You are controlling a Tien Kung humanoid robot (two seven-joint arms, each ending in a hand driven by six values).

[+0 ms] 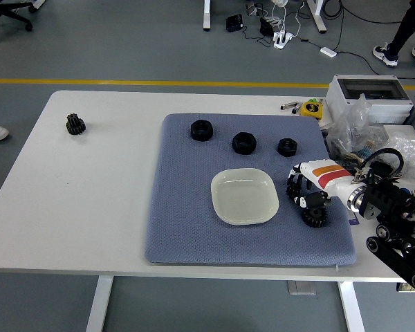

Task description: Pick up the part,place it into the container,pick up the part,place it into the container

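Note:
My right hand (299, 193), white with an orange stripe, reaches in from the right onto the blue-grey mat (187, 207). Its fingers (303, 203) curl down around a small black gear (293, 187), which still lies on the mat. A second black gear (315, 217) lies just below the hand. The container, a pale square dish (243, 196), sits just left of the hand with nothing in it. Three black nuts (201, 130), (243, 143), (287, 146) lie along the mat's far side. My left hand is out of view.
Another dark gear (75, 124) sits alone on the white table (90, 207) at far left. A grey box (368, 97), plastic bags (356, 131) and a yellow tape measure (311, 108) crowd the table's right end behind my arm.

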